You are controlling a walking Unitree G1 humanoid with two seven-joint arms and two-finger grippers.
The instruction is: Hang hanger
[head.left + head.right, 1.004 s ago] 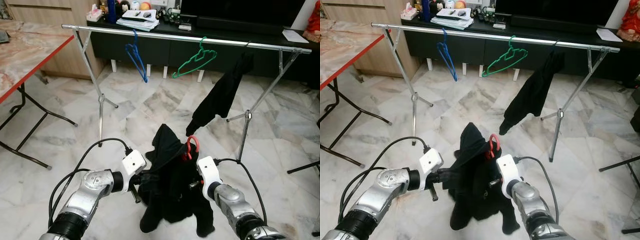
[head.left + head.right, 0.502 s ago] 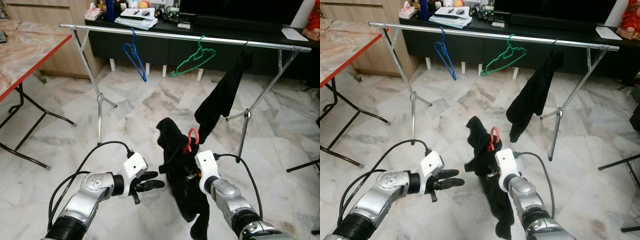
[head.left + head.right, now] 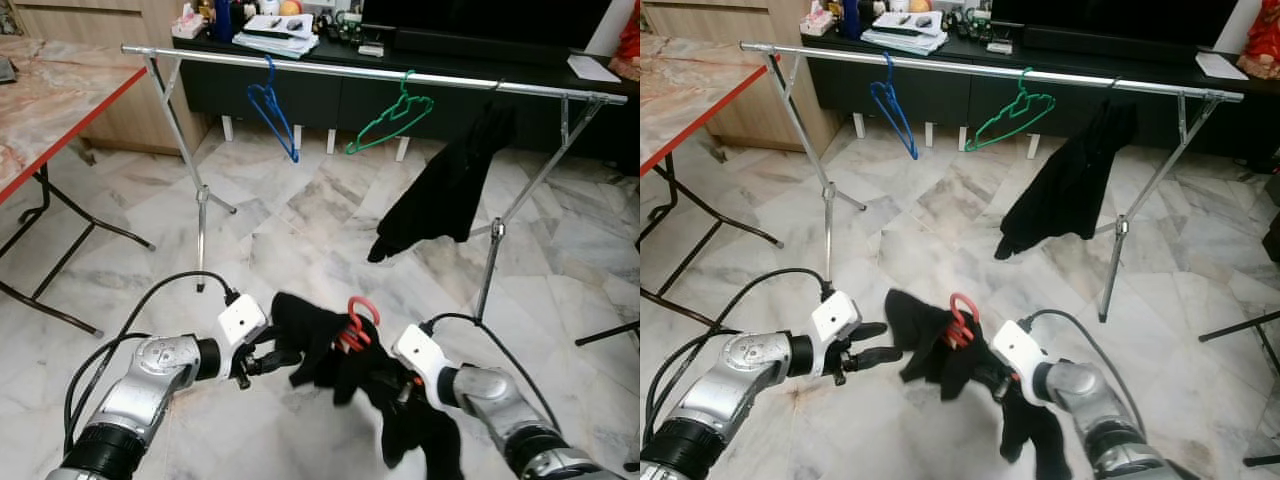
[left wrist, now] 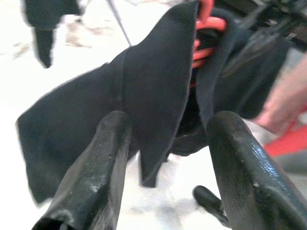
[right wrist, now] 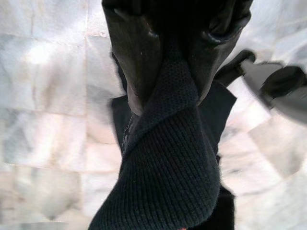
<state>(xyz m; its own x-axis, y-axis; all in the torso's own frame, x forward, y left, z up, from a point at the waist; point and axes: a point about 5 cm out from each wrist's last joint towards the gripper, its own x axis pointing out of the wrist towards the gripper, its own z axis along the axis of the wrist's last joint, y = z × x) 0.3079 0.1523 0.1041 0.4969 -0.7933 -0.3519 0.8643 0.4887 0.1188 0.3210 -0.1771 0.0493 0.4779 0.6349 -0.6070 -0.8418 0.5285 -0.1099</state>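
A red hanger [image 3: 355, 318] carrying a black knit garment [image 3: 318, 345] is held low over the floor between my arms. In the right wrist view my right gripper [image 5: 172, 81] is shut on the garment's fabric just below the hanger; in the eye views the cloth hides its fingers. My left gripper [image 3: 283, 356] is open at the garment's left edge, and the cloth hangs just ahead of its fingers [image 4: 103, 158]. The silver clothes rail [image 3: 350, 72] stands further ahead across the room.
On the rail hang a blue hanger [image 3: 275, 105], a green hanger [image 3: 392, 118] and another black garment [image 3: 445, 190]. A red-edged folding table [image 3: 50, 100] stands at the left. A dark cabinet [image 3: 300, 95] runs behind the rail. Marble floor lies between me and the rail.
The right gripper has turned and swung the hanger and garment to the left. The left gripper, which had come off the cloth and opened, is back at its edge.
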